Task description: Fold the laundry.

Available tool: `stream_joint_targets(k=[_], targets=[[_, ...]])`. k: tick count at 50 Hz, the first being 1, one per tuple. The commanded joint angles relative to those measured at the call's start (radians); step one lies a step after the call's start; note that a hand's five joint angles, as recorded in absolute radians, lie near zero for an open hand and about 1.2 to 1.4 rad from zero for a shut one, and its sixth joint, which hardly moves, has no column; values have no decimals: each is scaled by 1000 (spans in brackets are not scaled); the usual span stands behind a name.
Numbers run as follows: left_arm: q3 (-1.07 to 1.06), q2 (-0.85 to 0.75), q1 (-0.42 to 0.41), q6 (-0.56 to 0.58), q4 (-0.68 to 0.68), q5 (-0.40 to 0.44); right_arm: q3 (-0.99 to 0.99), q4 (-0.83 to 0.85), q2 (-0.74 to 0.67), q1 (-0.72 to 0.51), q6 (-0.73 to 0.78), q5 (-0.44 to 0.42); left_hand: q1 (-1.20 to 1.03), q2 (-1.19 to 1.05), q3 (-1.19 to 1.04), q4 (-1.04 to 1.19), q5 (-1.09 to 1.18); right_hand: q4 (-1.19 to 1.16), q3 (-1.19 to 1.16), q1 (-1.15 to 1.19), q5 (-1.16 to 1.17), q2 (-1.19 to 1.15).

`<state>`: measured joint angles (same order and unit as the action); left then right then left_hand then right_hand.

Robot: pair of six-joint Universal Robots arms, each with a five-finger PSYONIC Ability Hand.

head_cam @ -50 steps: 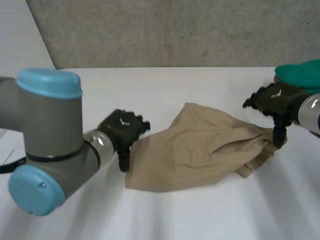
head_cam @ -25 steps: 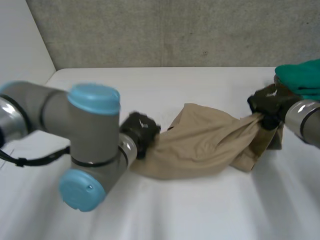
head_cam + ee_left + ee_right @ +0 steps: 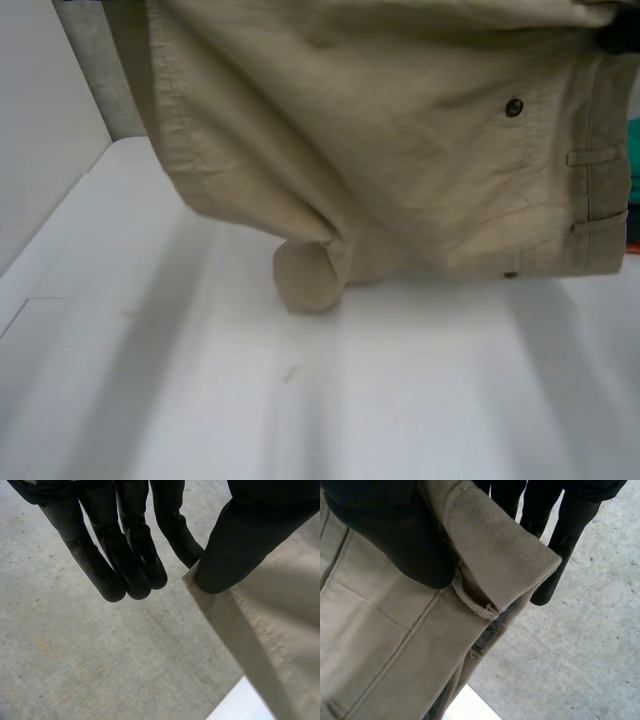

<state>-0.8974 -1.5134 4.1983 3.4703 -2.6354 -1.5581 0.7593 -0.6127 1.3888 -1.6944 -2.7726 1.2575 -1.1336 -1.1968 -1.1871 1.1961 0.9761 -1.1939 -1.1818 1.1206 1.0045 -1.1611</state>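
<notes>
Pinching the tan pants point(image 3: 270, 630) at one edge, the left hand point(image 3: 130, 565) presses its thumb on the cloth against one finger. Its other fingers stick out straight beside it. The right hand point(image 3: 385, 545) squeezes the thick waistband point(image 3: 490, 555) between its thumb and fingers. Both hands hold the pants high over the white tabletop point(image 3: 300, 400), so the cloth hangs down wide. I think this is to let the pants open out and get smooth before they are laid down for folding. A small dark button point(image 3: 514, 107) and belt loops point(image 3: 590, 157) show on the right hand's side. A rolled-up leg end point(image 3: 310, 275) hangs lowest, near the tabletop. No tag or words can be read.
</notes>
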Motion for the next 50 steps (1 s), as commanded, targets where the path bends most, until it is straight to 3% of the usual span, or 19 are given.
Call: stream_joint_targets(k=[1, 8, 12, 16, 20, 22, 27, 34, 39, 46, 50], targets=[[60, -163, 19, -14, -11, -10, -40, 5, -134, -82, 7, 29, -263, -199, -209, 200, 246, -202, -215, 276, 217, -235], [118, -392, 32, -20, -144, 0, -58, 69, -303, -152, 73, 114, -263, -199, -209, 200, 246, -202, -215, 276, 217, -235], [298, -545, 52, -33, -338, -36, -155, 354, -396, -218, 41, 218, -263, -199, -209, 200, 246, -202, -215, 276, 217, -235], [438, -567, 57, -89, -501, -46, -205, 679, -418, -232, -36, 275, -263, -199, -209, 200, 246, -202, -215, 276, 217, -235], [491, -532, 58, -141, -613, -77, -204, 952, -406, -238, -111, 263, -263, -199, -209, 200, 246, -202, -215, 276, 217, -235], [485, -510, 55, -149, -637, -91, -201, 1007, -402, -242, -134, 252, -263, -199, -209, 200, 246, -202, -215, 276, 217, -235], [379, -436, 66, -157, -667, -96, -204, 964, -399, -242, -153, 220, -263, -199, -209, 200, 246, -202, -215, 276, 217, -235], [43, -321, 95, -158, -701, -42, -117, 799, -401, -237, -159, 175, -263, -199, -209, 200, 246, -202, -215, 276, 217, -235], [-277, -278, 98, -152, -706, 13, 64, 702, -409, -217, -157, 99, -263, -199, -209, 200, 246, -202, -215, 276, 217, -235], [-601, -349, 63, -108, -701, 13, 323, 689, -511, -206, -75, -39, -263, -199, -209, 200, 246, -202, -215, 276, 217, -235], [-661, -424, 42, -44, -646, -45, 415, 673, -565, -206, 58, -40, -263, -199, -209, 200, 246, -202, -215, 276, 217, -235]])
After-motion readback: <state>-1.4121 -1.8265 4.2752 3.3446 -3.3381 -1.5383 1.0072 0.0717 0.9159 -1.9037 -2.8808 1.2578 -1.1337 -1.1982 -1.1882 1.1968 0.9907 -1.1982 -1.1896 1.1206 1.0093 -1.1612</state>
